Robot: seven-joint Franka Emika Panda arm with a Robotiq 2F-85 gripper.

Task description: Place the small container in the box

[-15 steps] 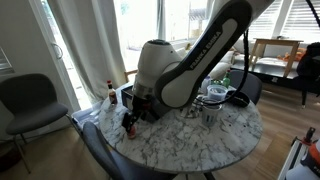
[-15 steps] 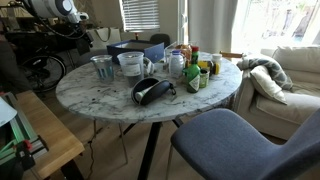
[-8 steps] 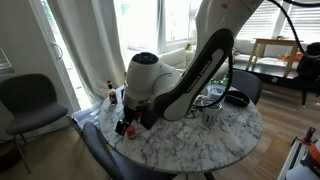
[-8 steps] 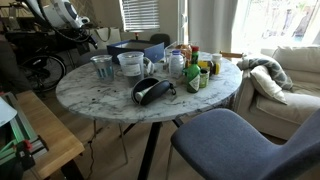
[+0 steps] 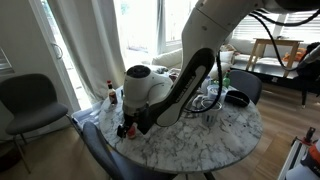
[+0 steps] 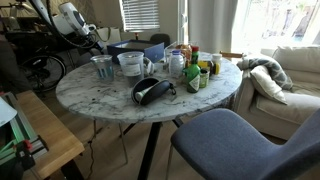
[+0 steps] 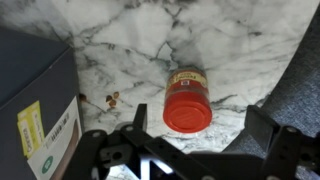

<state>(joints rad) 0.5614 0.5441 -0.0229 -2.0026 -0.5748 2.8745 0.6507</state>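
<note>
Marble surface (image 7: 230, 40) of a round table set by bright windows. The small container (image 7: 188, 102), red lid uppermost, stands on the surface near the box (image 7: 35, 80), outside it and clear of its dark wall. The jaws of the arm (image 5: 190, 75) hang wide just short of the container, gripping nothing. A grey chair (image 7: 300, 100) borders the surface.

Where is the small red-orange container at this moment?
In the wrist view, the small container sits on the marble table near the frame's middle, to the right of the box and apart from it.
</note>
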